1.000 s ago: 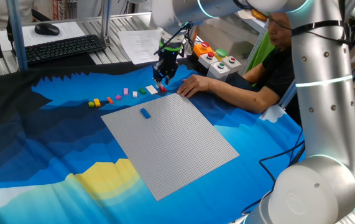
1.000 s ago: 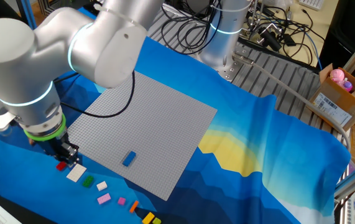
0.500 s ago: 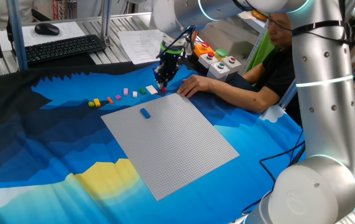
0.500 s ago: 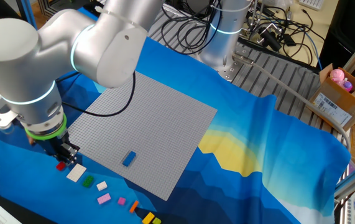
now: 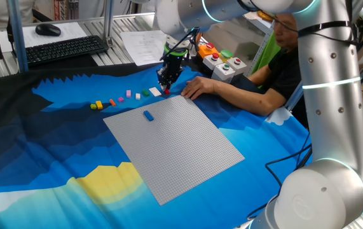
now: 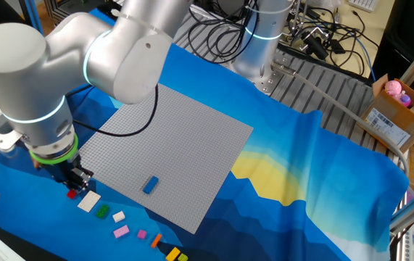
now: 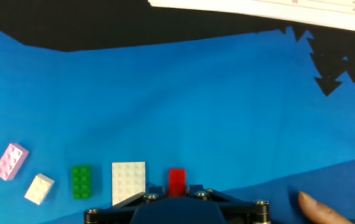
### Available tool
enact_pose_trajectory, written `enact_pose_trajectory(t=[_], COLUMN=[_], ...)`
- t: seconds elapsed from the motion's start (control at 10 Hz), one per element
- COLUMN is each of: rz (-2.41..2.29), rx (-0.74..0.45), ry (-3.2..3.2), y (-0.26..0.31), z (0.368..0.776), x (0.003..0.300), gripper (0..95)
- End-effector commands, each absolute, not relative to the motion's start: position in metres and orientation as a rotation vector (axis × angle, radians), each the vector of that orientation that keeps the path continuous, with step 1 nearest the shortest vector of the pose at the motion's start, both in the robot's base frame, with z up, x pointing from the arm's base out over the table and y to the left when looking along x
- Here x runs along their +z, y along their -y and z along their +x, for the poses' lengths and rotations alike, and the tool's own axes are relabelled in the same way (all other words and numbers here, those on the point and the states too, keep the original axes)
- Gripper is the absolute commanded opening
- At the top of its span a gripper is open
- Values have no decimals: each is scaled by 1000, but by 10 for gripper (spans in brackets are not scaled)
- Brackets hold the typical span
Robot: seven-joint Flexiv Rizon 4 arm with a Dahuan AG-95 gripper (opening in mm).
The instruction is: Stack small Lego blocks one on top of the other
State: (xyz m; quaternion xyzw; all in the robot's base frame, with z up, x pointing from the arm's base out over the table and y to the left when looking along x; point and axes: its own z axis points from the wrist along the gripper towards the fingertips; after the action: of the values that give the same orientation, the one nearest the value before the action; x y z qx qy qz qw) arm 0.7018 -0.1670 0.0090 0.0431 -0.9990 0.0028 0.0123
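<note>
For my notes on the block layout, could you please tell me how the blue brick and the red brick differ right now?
The blue brick lies on the grey baseplate, away from the gripper; the red brick sits on the blue cloth, directly at the gripper's fingertips. The blue stands alone; the red ends a row beside the white brick. Both are small Lego bricks.

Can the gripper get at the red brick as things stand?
Probably yes: the gripper stands right over the red brick, jaws narrowed about it; the white brick sits apart, leaving room.

grey baseplate [image 5: 175, 143], keyboard [image 5: 67, 49], button box [image 5: 222, 63]
</note>
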Motion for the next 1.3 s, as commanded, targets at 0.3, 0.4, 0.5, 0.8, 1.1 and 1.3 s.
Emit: enact_pose_trajectory(t=[0.3,0.4,0.5,0.8,1.1,1.3], rz=[53,25,11,2,1,3], rx=[-70,-66,-70,-81,-64,-55], ry=[3049,3049,3046,3038,3025,3026], y=[147,139,133,104,88,81], z=[675,653,639,607,603,596], x=[33,32,31,34,33,23], gripper=[0,0,0,0,0,0])
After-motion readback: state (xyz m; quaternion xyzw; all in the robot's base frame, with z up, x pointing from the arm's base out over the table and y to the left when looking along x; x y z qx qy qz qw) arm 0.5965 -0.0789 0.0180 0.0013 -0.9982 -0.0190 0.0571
